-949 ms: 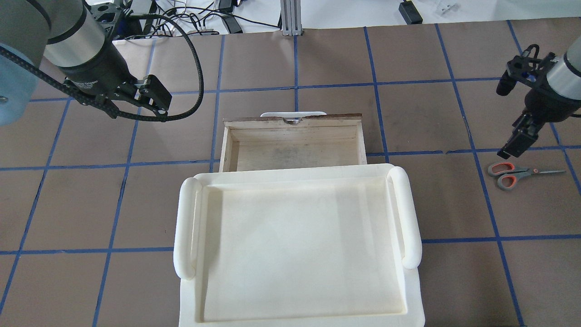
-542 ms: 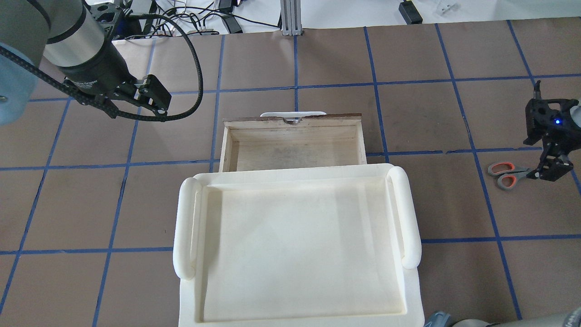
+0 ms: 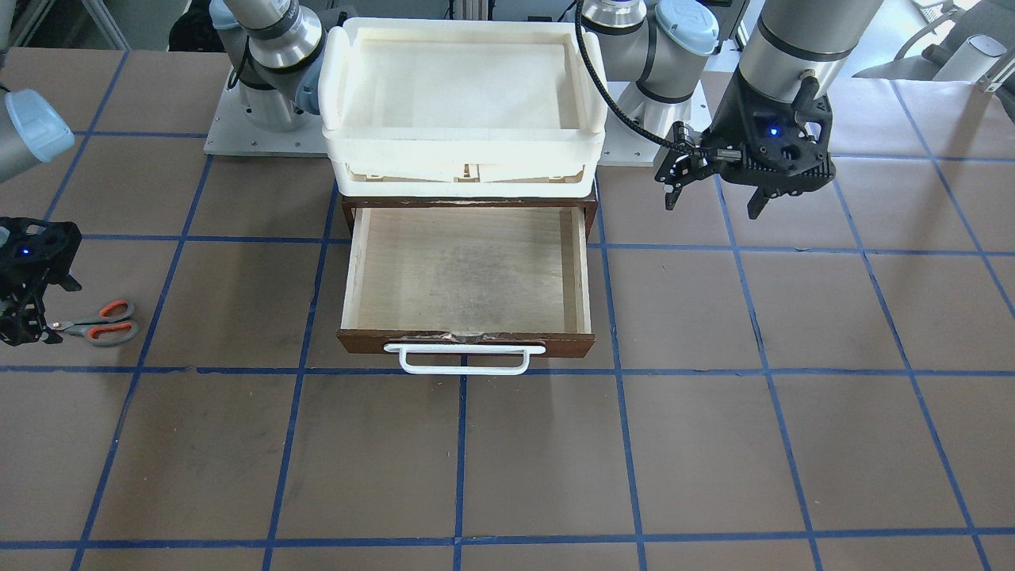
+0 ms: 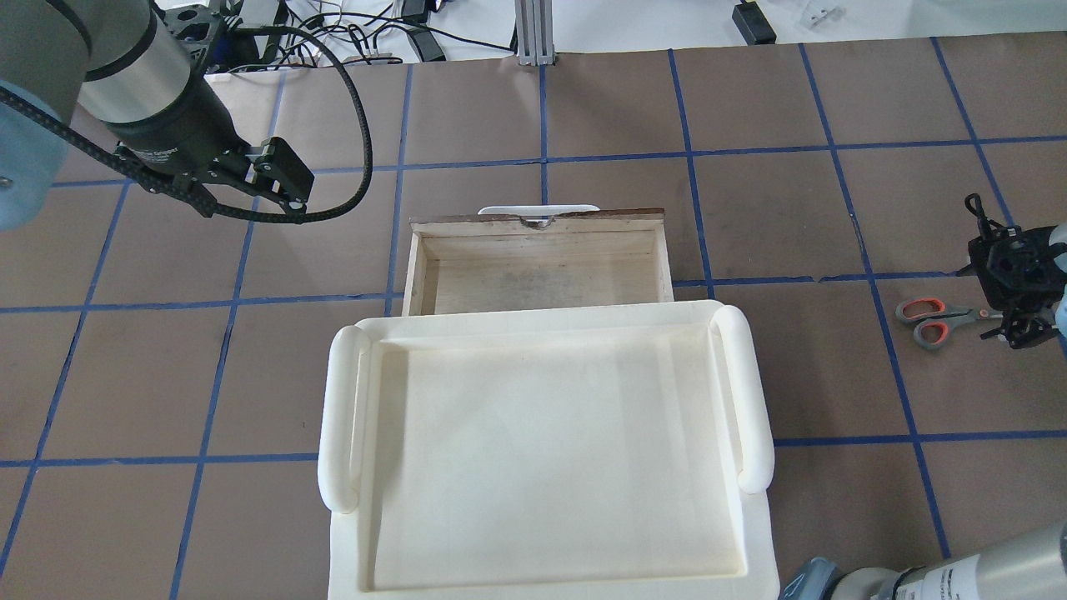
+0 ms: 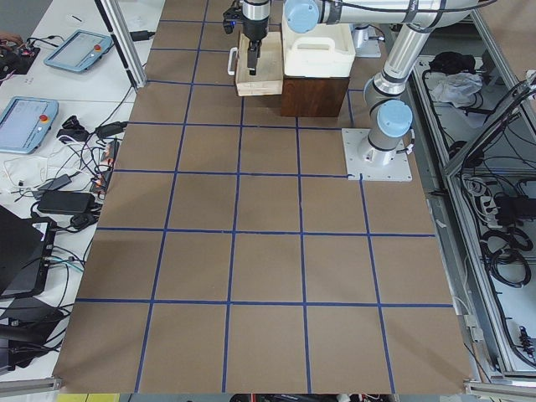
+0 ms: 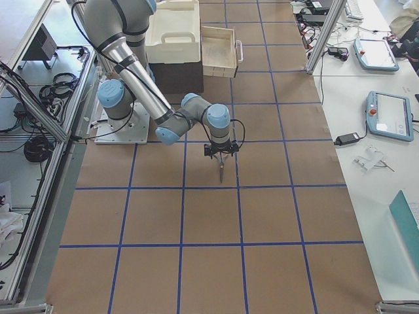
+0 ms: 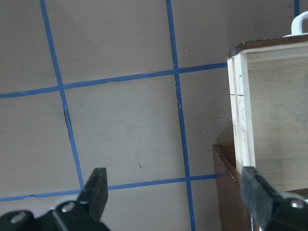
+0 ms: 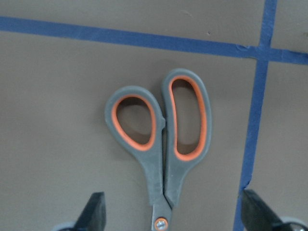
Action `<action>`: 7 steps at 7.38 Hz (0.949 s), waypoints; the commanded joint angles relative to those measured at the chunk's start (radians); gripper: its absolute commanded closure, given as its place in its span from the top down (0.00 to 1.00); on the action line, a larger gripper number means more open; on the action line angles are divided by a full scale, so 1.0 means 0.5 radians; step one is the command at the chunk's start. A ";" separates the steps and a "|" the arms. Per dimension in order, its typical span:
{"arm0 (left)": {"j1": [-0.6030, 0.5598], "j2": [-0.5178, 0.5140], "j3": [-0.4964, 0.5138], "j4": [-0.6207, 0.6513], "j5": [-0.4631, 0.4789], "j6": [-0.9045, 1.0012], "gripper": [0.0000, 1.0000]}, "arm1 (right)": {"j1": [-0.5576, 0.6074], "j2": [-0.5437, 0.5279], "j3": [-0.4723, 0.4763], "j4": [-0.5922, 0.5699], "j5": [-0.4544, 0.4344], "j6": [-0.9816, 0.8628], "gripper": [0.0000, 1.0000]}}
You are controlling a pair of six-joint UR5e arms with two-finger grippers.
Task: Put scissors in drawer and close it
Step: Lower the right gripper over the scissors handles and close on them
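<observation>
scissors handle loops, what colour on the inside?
Orange-red lining inside the grey handles of the scissors; clearest in the right wrist view.

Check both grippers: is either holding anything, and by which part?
Nothing is held. The right gripper is open astride the scissors near their pivot, not touching. The left gripper is open and empty beside the drawer.
</observation>
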 commanded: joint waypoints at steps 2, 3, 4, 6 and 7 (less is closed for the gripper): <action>0.000 0.000 0.000 0.000 0.001 0.000 1.00 | -0.004 0.070 0.012 -0.067 -0.002 -0.122 0.91; 0.000 0.000 0.000 0.000 -0.002 0.000 1.00 | -0.004 0.079 0.015 -0.064 -0.032 -0.119 0.89; 0.000 0.000 0.000 0.000 0.001 0.000 1.00 | -0.004 0.076 0.015 -0.064 -0.084 -0.110 0.85; 0.000 0.000 0.000 0.000 0.001 0.000 1.00 | -0.004 0.079 0.015 -0.064 -0.091 -0.104 0.79; 0.000 0.000 0.000 0.000 0.001 0.000 1.00 | -0.004 0.079 0.015 -0.064 -0.091 -0.104 0.74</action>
